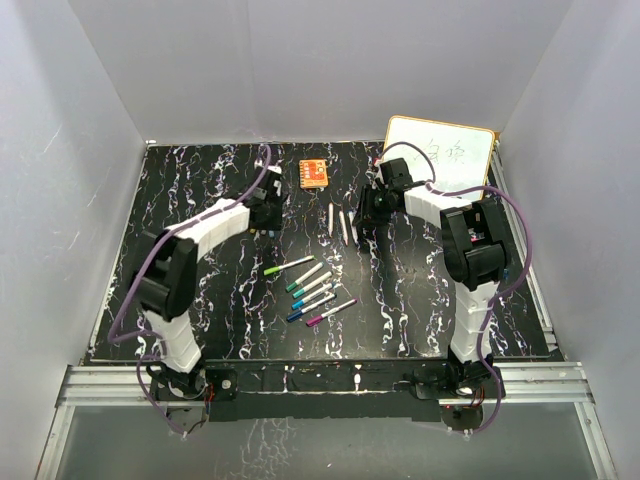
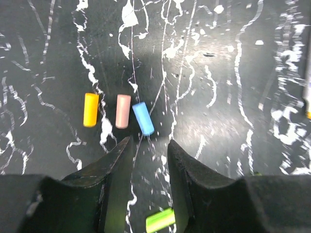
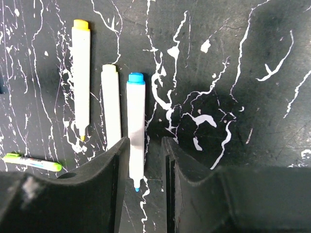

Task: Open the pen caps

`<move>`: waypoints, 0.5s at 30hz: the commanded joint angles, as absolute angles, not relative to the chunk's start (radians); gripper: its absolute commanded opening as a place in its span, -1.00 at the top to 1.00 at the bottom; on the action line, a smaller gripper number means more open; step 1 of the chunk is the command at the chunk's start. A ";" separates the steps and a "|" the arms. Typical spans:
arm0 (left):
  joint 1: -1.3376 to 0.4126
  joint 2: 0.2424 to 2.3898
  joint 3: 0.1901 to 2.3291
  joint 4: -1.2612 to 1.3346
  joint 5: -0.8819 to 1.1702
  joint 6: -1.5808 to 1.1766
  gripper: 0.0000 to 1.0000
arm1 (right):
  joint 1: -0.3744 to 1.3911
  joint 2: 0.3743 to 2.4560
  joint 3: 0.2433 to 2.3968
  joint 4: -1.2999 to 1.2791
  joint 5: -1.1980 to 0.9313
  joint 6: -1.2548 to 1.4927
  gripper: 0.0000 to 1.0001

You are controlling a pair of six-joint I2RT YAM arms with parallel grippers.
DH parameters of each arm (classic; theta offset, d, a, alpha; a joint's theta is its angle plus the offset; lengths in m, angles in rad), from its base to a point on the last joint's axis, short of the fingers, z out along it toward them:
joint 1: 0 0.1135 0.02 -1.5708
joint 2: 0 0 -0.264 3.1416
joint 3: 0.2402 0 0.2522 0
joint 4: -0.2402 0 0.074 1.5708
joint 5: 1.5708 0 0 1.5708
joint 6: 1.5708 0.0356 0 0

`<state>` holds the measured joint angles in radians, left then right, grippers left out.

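Three caps (image 2: 123,111) abreast in left wrist view, three white pens (image 3: 111,102) in right

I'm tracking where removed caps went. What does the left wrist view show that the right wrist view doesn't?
Only the left wrist: three loose cylindrical plastic caps, an orange cap, a pink cap, a blue cap. Only the right wrist: two white-barrelled pens, a pale-ended pen, a blue-ended pen. Both: the black white-veined tabletop, a yellow-ended pen, a green-tipped pen, plus an open, empty left hand and right hand.

Whiteboard (image 1: 440,152) handwriting, too small to read
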<state>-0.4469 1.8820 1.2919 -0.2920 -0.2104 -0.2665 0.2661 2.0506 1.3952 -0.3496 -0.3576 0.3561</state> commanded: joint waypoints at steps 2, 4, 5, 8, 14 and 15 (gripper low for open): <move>-0.444 1.610 1.219 -0.271 -0.135 -0.263 0.33 | 0.264 2.036 1.386 -0.278 -0.398 0.399 0.37; -0.445 1.539 1.160 -0.229 -0.076 -0.253 0.32 | 0.264 2.023 1.376 -0.264 -0.399 0.409 0.37; -0.445 1.504 1.126 -0.196 -0.044 -0.251 0.31 | 0.264 2.016 1.368 -0.256 -0.398 0.414 0.37; -0.448 1.430 1.030 -0.138 0.040 -0.257 0.26 | 0.264 1.969 1.338 -0.213 -0.391 0.423 0.34; -0.466 1.394 0.902 -0.097 0.106 -0.259 0.21 | 0.264 1.806 1.238 -0.086 -0.358 0.414 0.04; -0.466 1.395 0.892 -0.093 0.113 -0.258 0.20 | 0.264 1.775 1.219 -0.068 -0.351 0.412 0.00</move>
<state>-0.4557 1.4048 0.9428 -0.1158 0.0338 -0.2630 0.2661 1.9369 1.2541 -0.2245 -0.3801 0.4187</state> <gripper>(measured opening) 0.391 0.458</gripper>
